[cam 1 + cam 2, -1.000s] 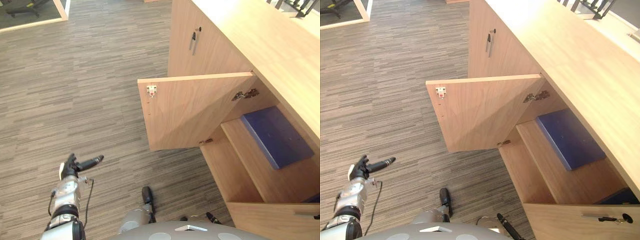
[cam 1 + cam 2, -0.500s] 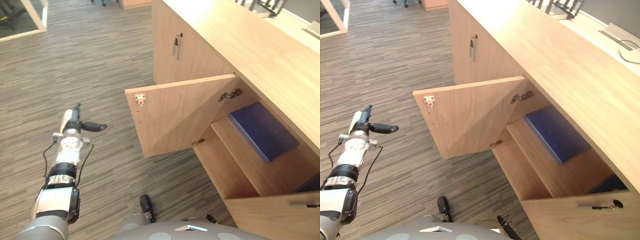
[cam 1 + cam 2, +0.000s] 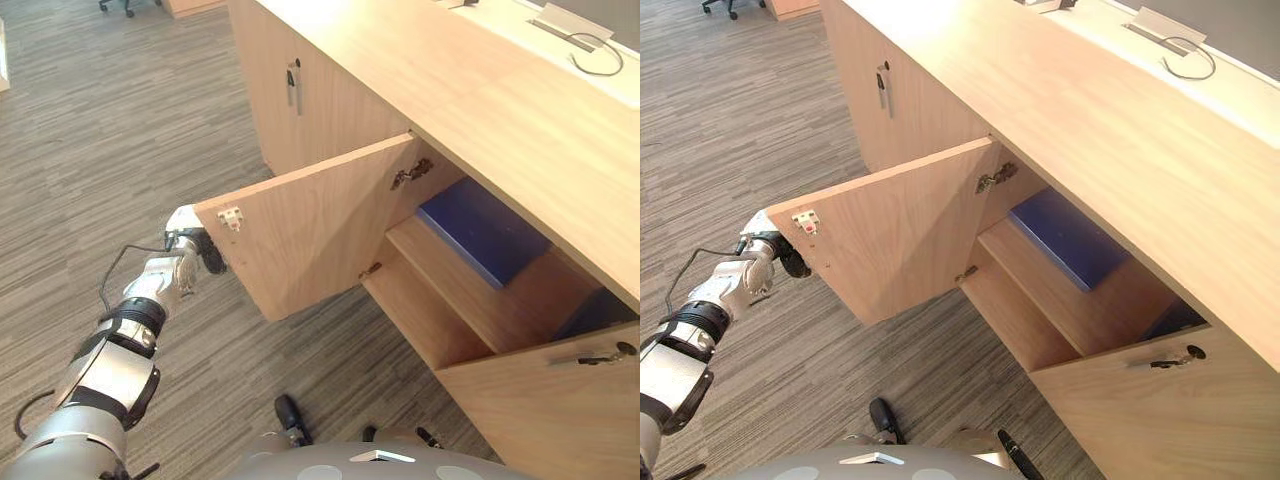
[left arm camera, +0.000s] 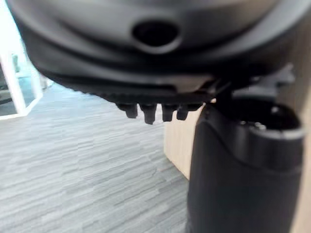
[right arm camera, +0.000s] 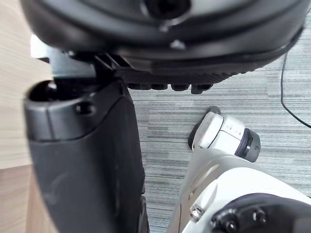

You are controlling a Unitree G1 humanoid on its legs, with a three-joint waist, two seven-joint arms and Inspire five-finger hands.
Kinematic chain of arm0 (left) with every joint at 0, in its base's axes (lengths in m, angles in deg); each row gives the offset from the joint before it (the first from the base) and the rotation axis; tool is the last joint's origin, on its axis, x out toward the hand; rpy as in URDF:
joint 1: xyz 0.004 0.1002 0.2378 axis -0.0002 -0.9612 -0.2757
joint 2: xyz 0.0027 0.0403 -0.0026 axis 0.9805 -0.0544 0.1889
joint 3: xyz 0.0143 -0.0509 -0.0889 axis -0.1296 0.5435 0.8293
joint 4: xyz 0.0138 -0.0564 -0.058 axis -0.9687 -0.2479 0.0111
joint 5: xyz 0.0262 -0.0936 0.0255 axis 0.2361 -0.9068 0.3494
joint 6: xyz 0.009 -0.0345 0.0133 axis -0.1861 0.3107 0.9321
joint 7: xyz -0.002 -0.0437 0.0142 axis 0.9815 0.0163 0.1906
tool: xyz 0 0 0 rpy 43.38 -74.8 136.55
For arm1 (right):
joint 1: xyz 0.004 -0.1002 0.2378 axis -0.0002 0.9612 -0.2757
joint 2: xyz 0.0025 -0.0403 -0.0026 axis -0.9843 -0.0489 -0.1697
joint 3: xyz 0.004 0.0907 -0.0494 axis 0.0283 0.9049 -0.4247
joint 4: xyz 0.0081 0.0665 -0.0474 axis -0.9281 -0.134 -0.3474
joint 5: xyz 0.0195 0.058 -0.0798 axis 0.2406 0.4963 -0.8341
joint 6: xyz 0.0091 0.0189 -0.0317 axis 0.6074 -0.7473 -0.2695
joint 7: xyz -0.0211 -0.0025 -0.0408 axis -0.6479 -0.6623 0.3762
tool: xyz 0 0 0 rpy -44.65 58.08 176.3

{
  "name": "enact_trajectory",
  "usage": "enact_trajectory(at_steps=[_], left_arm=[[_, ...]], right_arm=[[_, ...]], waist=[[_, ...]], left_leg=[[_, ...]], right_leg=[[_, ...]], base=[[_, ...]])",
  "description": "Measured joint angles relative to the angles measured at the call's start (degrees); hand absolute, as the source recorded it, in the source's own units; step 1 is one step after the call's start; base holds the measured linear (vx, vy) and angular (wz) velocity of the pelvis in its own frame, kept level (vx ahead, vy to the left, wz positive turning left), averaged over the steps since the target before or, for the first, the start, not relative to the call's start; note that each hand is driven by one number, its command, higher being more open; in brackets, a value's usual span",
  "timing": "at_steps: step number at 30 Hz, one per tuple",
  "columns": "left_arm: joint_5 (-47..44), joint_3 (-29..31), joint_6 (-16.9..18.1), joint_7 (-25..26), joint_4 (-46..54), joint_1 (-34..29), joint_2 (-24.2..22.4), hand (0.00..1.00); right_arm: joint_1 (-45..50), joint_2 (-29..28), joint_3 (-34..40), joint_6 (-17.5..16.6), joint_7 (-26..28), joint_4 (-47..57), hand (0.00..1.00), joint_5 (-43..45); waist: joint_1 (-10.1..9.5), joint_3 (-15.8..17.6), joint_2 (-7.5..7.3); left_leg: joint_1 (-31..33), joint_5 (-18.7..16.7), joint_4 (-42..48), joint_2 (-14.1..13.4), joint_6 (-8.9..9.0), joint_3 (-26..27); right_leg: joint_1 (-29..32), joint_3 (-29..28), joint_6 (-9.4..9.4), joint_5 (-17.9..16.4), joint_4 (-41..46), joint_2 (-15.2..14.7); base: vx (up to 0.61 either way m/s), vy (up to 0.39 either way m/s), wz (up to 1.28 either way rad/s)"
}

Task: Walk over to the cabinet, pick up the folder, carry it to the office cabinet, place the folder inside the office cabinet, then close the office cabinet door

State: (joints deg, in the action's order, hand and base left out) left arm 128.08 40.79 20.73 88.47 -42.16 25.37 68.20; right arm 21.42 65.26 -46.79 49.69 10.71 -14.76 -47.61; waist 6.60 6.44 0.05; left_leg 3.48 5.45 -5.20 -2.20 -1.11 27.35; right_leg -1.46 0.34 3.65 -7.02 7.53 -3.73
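Note:
A blue folder (image 3: 480, 228) lies flat on the upper shelf inside the open wooden office cabinet (image 3: 480, 90). The cabinet door (image 3: 310, 235) stands swung out over the floor. My left hand (image 3: 188, 260) reaches the door's free outer edge, its dark fingers straight against the door's outer face, partly hidden behind the edge. In the left wrist view the thumb (image 4: 243, 170) shows close up with the door's wood just past it. My right hand (image 5: 82, 160) hangs relaxed and holds nothing, with floor beyond it.
A closed door with a dark handle (image 3: 293, 85) lies beyond the open one. A nearer door with a key (image 3: 612, 353) stands at the lower right, with something blue (image 3: 590, 312) behind it. Striped grey carpet (image 3: 100, 150) spreads to my left.
The view has shifted as I moved closer. My left arm has lifted and swung right, from pointing over the carpet to touching the open door's free edge.

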Motion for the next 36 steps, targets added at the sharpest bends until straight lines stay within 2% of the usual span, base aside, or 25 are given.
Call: enact_trajectory(at_steps=[4, 7, 10, 12, 13, 14, 15, 16, 18, 20, 24, 31, 35, 36], left_arm=[[5.29, -8.64, 3.46, 0.25, 2.09, 0.0, 1.94, 1.0], [5.81, -12.75, 6.99, 1.19, 10.18, -2.18, 2.76, 1.0], [5.55, -12.68, 7.32, 1.13, 20.0, -7.54, -0.7, 1.0], [4.62, -10.87, 7.24, 0.83, 24.32, -12.57, -7.56, 1.0], [2.74, -10.49, 6.71, 0.73, 24.45, -14.24, -11.14, 1.0], [1.54, -9.69, 6.29, 0.69, 23.79, -15.37, -13.8, 1.0], [-2.02, -9.99, 5.88, 0.42, 22.84, -17.71, -18.43, 1.0], [-4.68, -11.61, 5.87, -0.36, 21.88, -19.71, -21.74, 1.0], [-6.74, -15.39, 6.14, -1.95, 19.82, -21.51, -24.28, 1.0], [-9.88, -21.96, 6.68, -5.95, 15.09, -23.81, -27.22, 1.0], [-15.95, -26.11, 6.77, -11.67, 11.34, -27.94, -28.07, 1.0], [-18.16, -26.22, 6.69, -12.43, 7.56, -28.21, -28.1, 1.0], [-16.96, -21.6, 6.68, -10.53, 0.6, -28.24, -29.33, 1.0], [-16.99, -17.64, 6.52, -9.5, -2.86, -28.26, -29.41, 1.0]], right_arm=[[-0.01, 0.14, 0.16, -0.47, -0.04, -0.16, 1.0, 0.01], [0.0, 0.11, 1.8, 0.06, -0.53, -1.34, 1.0, -0.2], [-0.08, 0.95, 2.87, 0.62, -0.77, -1.21, 1.0, -7.3], [-0.09, 1.26, 5.16, 1.52, -0.5, -0.19, 1.0, -17.18], [-0.11, 1.42, 5.89, 1.79, -0.45, 0.35, 1.0, -20.11], [-0.07, 1.43, 6.31, 1.82, -0.4, 0.79, 1.0, -21.3], [0.41, 1.82, 6.33, 2.15, 0.0, 1.6, 1.0, -22.88], [0.59, 1.99, 6.32, 2.98, 0.13, 2.19, 1.0, -23.83], [0.68, 1.97, 6.31, 3.32, 0.2, 2.44, 1.0, -24.24], [0.69, 1.58, 6.3, 3.86, 0.19, 3.0, 1.0, -24.23], [0.8, 0.57, 6.16, 4.04, -0.2, 3.41, 1.0, -24.04], [1.05, 0.93, 2.79, 4.09, -0.68, 3.39, 1.0, -21.99], [1.07, 0.5, 1.68, 4.04, -1.09, 3.35, 1.0, -20.83], [1.04, -0.34, 1.62, 4.04, -1.45, 3.34, 1.0, -19.72]], waist=[[0.12, -0.12, 0.19], [0.06, -0.16, 0.37], [0.36, -0.43, 0.82], [1.57, -0.71, 0.44], [1.67, -0.91, 0.24], [1.69, -0.89, 0.51], [1.58, -0.99, 0.73], [1.35, -1.15, 0.73], [1.34, -1.27, 0.68], [1.4, -1.22, 0.49], [1.43, -0.74, -0.45], [1.41, -1.04, -0.51], [1.43, -1.37, -0.82], [1.41, -1.36, -1.39]], left_leg=[[0.01, 0.02, 0.0, -0.09, 0.0, 0.0], [0.07, 0.12, -0.08, 0.31, -0.13, -0.15], [0.2, 0.22, -0.27, 0.82, -0.27, -0.56], [0.75, 0.08, -0.29, 2.05, -0.09, -2.18], [1.13, 0.17, -0.29, 2.76, -0.05, -2.89], [1.23, 0.39, -0.29, 2.86, 0.16, -3.44], [1.34, 0.57, -0.29, 3.03, 0.37, -4.18], [1.42, 0.8, -0.29, 3.09, 0.36, -4.73], [1.71, 1.2, -0.29, 3.14, -0.01, -5.32], [1.89, 1.43, -0.29, 3.29, -0.45, -5.6], [1.08, 1.31, -0.28, 3.56, -0.73, -5.58], [-0.5, 1.08, -0.26, 3.28, -0.86, -4.92], [-0.99, 0.72, 0.15, 2.26, -1.31, -3.33], [0.61, -1.3, 4.76, 0.96, -1.47, -2.57]], right_leg=[[0.78, -0.87, 0.21, 1.82, -1.19, -0.09], [0.83, -0.73, 0.24, 2.13, -1.79, -0.36], [0.8, -0.43, 0.22, 2.02, -1.86, -1.15], [0.5, 1.62, 0.01, -0.02, -1.91, -2.12], [0.49, 2.6, 0.49, -1.42, -1.86, -2.8], [0.53, 2.98, 0.26, -1.65, -1.66, -3.05], [0.35, 3.76, 0.51, -1.89, -1.57, -3.12], [0.16, 4.23, 0.54, -1.91, -1.58, -3.13], [0.12, 4.74, 0.57, -1.93, -1.62, -3.09], [0.07, 4.95, 0.93, -1.79, -1.74, -3.16], [-1.3, 4.86, 2.02, -1.06, -2.81, -3.3], [-2.59, 4.02, 1.74, -1.24, -2.86, -2.98], [-2.56, 2.42, 1.54, -1.26, -2.93, -1.98], [-2.62, 1.96, 1.08, -1.15, -2.88, -1.85]], base=[[-0.01, 0.015, -0.39], [-0.05, 0.008, -0.12], [-0.1, 0.039, 0.05], [-0.12, 0.031, 0.34], [-0.1, 0.032, 0.4], [-0.08, 0.035, 0.34], [-0.07, 0.042, 0.31], [-0.07, 0.035, 0.27], [-0.04, 0.026, 0.19], [-0.01, 0.033, 0.09], [0.03, 0.031, 0.01], [0.0, 0.008, -0.05], [0.0, -0.01, -0.2], [0.02, -0.015, -0.18]])
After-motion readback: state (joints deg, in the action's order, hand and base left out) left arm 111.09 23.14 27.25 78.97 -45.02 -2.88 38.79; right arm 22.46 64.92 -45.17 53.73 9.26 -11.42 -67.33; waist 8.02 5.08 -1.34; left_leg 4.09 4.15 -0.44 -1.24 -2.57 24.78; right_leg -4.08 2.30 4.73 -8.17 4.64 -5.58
